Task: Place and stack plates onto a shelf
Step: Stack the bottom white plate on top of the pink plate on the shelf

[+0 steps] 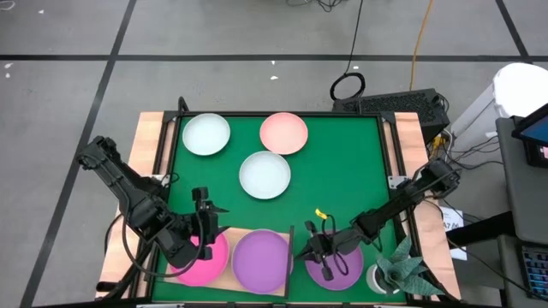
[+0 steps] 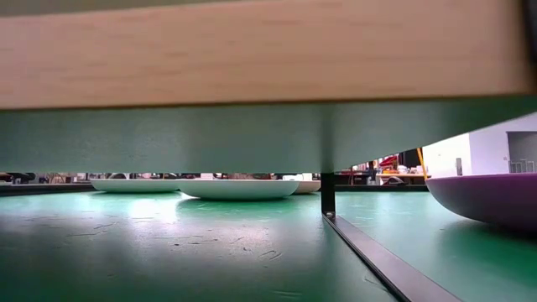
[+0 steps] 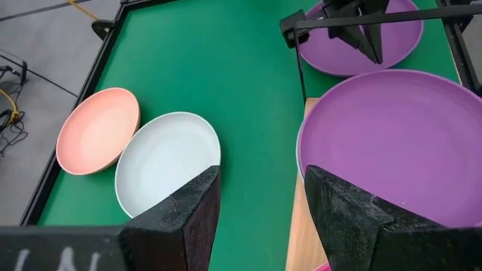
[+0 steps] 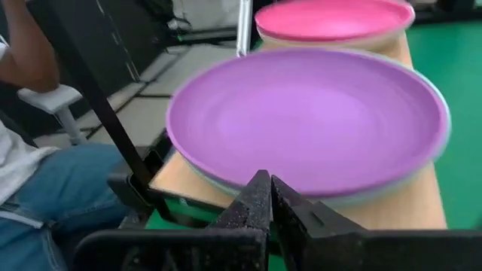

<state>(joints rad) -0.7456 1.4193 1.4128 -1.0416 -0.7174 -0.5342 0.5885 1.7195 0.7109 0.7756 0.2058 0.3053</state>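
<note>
Plates sit in two groups, taken from the shelf [image 1: 224, 275] outward — a light-wood board at the near edge of the green mat [image 1: 342, 162]. On the shelf: a magenta plate [image 1: 208, 263] at its left end and a purple plate [image 1: 259, 259] beside it, each seeming to top a small stack. Left gripper [image 1: 202, 224] hovers over the magenta plate, fingers [image 3: 184, 218] spread apart, nothing between them. Just right of the shelf's dark upright edge piece [image 1: 291, 246], a second purple plate [image 1: 341, 267] lies on the mat; right gripper [image 1: 318, 250] hangs at that plate's shelf-side rim, jaws clenched together on nothing. Farther from the shelf, mid-mat, a pale mint plate [image 1: 265, 174]; beyond it, at the far edge, a white plate [image 1: 206, 134] and a salmon pink plate [image 1: 283, 133] — well apart from each other. A seated person [image 4: 45, 173] shows past the shelf's near side.
</note>
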